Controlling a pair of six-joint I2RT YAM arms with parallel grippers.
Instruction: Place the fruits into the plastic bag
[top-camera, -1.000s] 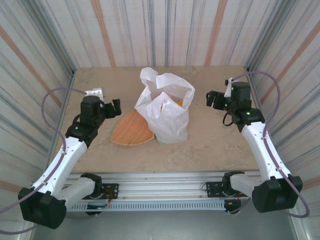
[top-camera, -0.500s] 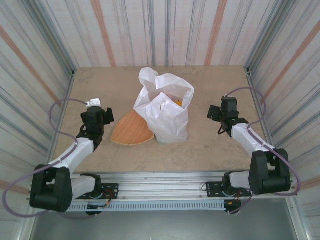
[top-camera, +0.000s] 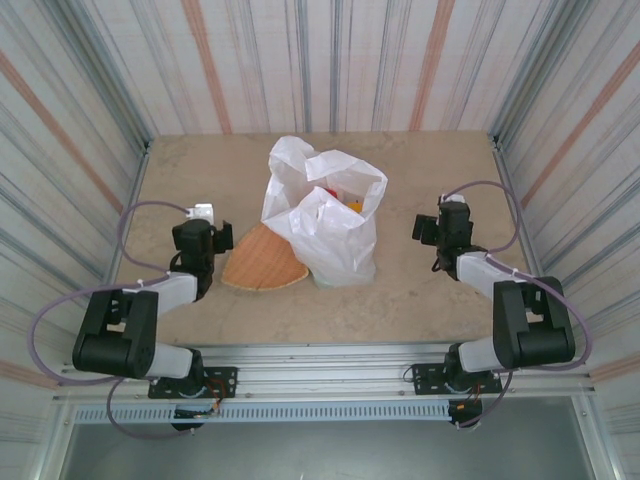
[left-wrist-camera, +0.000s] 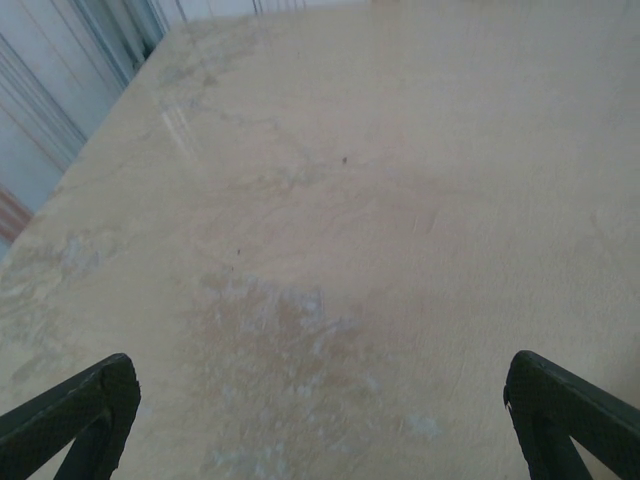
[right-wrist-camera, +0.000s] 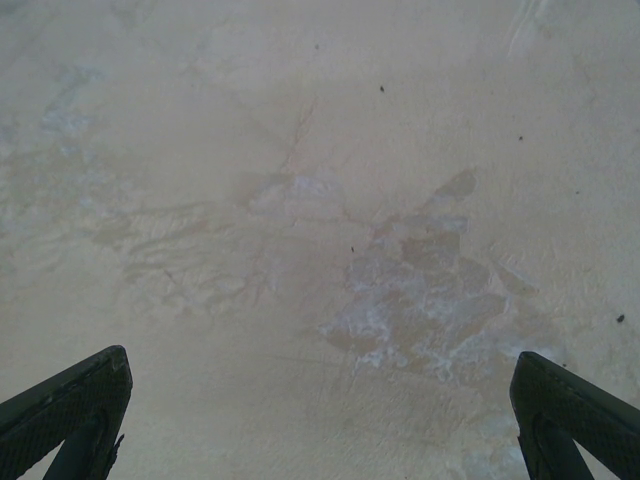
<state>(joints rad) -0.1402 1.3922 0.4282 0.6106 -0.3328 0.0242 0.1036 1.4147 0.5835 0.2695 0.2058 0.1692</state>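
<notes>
A tan stone-look table (top-camera: 420, 160) lies inside tall striped walls (top-camera: 80, 110). At its centre a crinkled white plastic bag (top-camera: 335, 235) stands upright, mouth open upward and handles raised at 12 o'clock. A flat wooden plate (top-camera: 262, 262) lies at the bag's 8 o'clock, with its far edge tucked under the bag.

The left gripper (top-camera: 222, 236) sits low at the plate's 9 o'clock. The right gripper (top-camera: 422, 228) is at the bag's 3 o'clock, apart from it. Both wrist cameras look down on bare table, with the left fingers (left-wrist-camera: 75, 415) and the right fingers (right-wrist-camera: 70, 400) spread wide and holding nothing. The fruits (top-camera: 330, 193) show as small red and orange patches inside the bag's mouth.

With the visible part of the plate bare, the loading looks finished, and the step in hand appears to be parking the arms. To do it well, each gripper should keep low and move away from the bag, so that no finger snags a handle or topples it.

The side walls crowd the table at 3 and 9 o'clock. A metal rail (top-camera: 330, 355) marks the near edge at 6. The most open room is at 6 o'clock, in front of the bag.
</notes>
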